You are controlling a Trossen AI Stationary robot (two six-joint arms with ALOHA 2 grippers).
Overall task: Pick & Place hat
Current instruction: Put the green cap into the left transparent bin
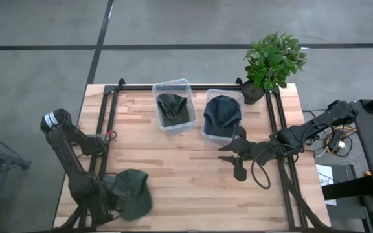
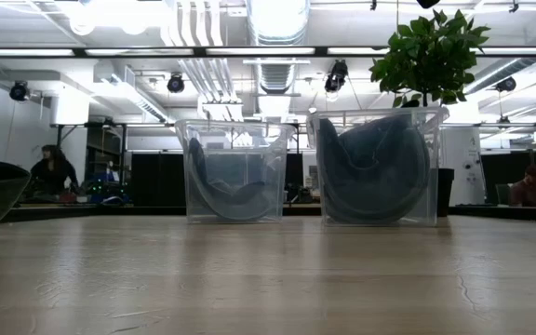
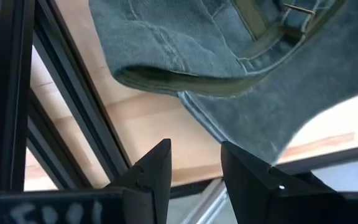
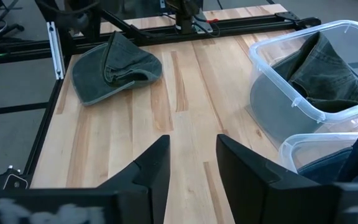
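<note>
Resting loose on the table's near-left corner, the dark green hat point(image 1: 132, 193) is gripped by neither arm.

High view: the left gripper point(image 1: 111, 208) sits at the hat's left edge; the right gripper point(image 1: 233, 157) hovers over bare wood just in front of the right bin point(image 1: 223, 115), which holds a dark blue hat, as the left bin point(image 1: 175, 105) holds a green one. Low view: the right bin stands before a potted plant point(image 2: 431, 42). Left wrist view: fingers point(image 3: 149, 174) parted, empty, with the hat's brim beyond them; blurred white lettering on the gripper body is unreadable. Right wrist view: fingers point(image 4: 151, 165) parted, empty.
</note>
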